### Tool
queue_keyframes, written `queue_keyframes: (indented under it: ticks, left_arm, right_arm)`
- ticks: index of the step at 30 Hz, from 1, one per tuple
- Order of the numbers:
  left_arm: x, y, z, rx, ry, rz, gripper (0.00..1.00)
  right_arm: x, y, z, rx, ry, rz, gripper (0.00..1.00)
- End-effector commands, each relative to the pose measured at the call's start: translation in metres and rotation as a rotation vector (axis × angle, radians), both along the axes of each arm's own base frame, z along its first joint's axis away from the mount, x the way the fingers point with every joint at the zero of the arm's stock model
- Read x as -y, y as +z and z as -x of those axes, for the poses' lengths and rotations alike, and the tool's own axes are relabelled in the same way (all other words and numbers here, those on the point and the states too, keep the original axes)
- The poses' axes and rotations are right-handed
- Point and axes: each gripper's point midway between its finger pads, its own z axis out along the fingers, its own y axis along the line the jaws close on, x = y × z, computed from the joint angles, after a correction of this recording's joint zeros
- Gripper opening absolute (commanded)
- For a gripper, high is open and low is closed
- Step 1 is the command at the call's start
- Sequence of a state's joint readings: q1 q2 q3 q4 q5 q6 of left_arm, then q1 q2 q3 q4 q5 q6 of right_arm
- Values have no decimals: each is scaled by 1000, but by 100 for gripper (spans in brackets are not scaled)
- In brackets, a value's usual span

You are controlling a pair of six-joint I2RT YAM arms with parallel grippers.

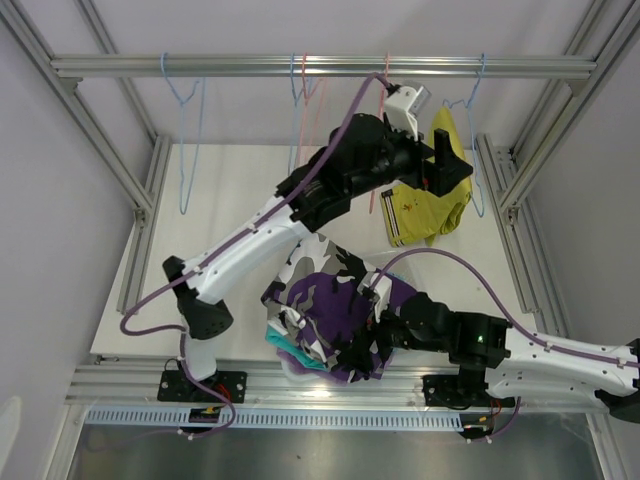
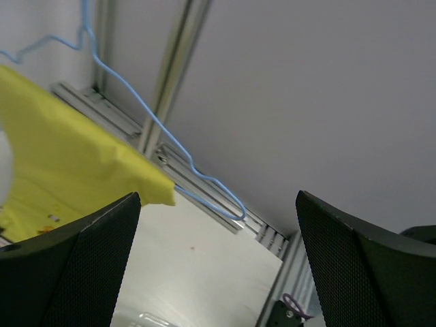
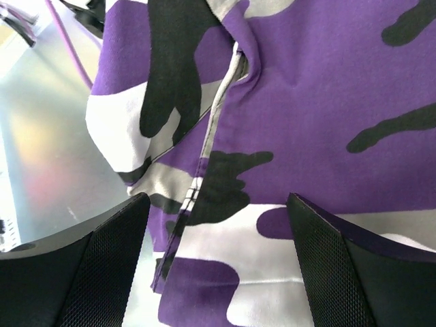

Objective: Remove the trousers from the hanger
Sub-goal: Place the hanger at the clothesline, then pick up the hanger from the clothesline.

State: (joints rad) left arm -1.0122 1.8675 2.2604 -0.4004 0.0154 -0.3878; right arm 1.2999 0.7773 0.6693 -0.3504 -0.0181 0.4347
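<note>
Right fingers [image 3: 88,272] gape over purple camouflage trousers [image 3: 306,102], left fingers [image 2: 75,266] gape beside yellow trousers [image 2: 61,170] on blue hanger [image 2: 146,117].

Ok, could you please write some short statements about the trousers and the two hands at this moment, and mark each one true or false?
1. The yellow trousers hang on a blue hanger. True.
2. The left hand is shut on the yellow trousers. False: it is open beside them, with nothing between its fingers.
3. The purple camouflage trousers hang from the rail. False: they lie in a pile on the table, near its front edge.
4. The right hand is open over the purple camouflage trousers. True.
5. A teal garment shows at the edge of the pile. True.
</note>
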Motion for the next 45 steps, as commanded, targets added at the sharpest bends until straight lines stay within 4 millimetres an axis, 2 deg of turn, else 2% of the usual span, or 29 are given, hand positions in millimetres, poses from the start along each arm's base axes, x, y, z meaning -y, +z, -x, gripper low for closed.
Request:
queue_keyframes:
  ticks: [1,5,6,11,14,15,16,20,28,39,45]
  left_arm:
    - [23,30,17,-23,-138,152,99]
    - [40,25,7,-83,-156,215,99]
    - [49,15,2,-99,-163,212,99]
    - [66,4,-12,-158,-186,268,99]
    - [75,2,-20,-162,-193,304,99]
    - [75,8,-22,-156,-192,322,99]
    - [82,-5,-28,-173,-185,310,100]
    - [89,-16,-39,-204,-174,333,99]
    - [95,-34,-59,-213,-111,336,99]
    - [102,-16,-69,-229,-167,555,99]
    - [109,-31,-76,-259,-154,551,99]
  right_arm:
    - [-4,10,9,-33,19,-69,86]
    - [-2,2,13,-53,23,-50,85]
    - [-1,2,14,-59,22,-50,85]
    - [3,-3,22,-82,40,-59,85]
    - [6,-10,28,-103,55,-62,85]
    - [6,-12,30,-116,61,-63,85]
    - [6,-12,32,-121,68,-64,84]
    - [10,-20,40,-138,90,-57,84]
    - [19,-33,42,-140,88,-30,85]
    - [18,-57,50,-198,104,-7,86]
    - [22,-61,49,-204,90,1,86]
